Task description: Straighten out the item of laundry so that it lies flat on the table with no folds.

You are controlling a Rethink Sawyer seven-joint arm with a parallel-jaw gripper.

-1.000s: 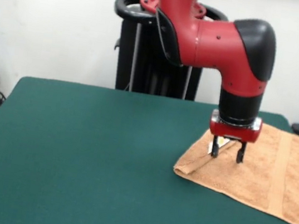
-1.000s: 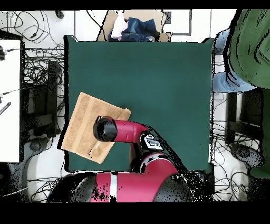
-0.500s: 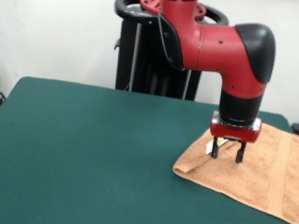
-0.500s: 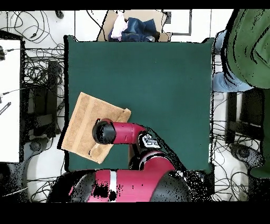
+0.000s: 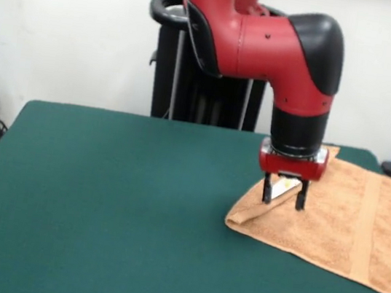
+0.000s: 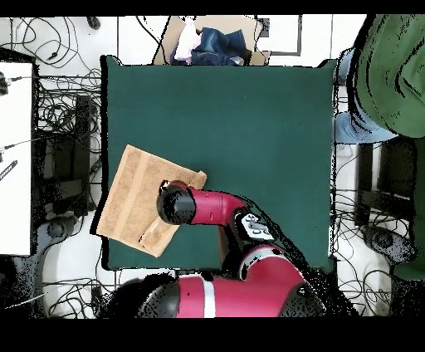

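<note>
felt-like dark green table [image 5: 113, 208], white wall behind; peach terry towel [image 5: 346, 221] at right, corner folded, gripper [image 5: 283, 192] spread apart above it.

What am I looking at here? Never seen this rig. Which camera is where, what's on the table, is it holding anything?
It is a red and black robot arm with a two-fingered pincer. One picture is taken from across the table facing the robot, the other from straight above. On the green table lies a peach-orange towel, with one edge folded over along its side toward the table's middle. The pincer sits at that fold, fingers apart, with a bit of towel and its white label between them. Whether it truly grips is unclear. A person stands at the overhead picture's edge.
</note>
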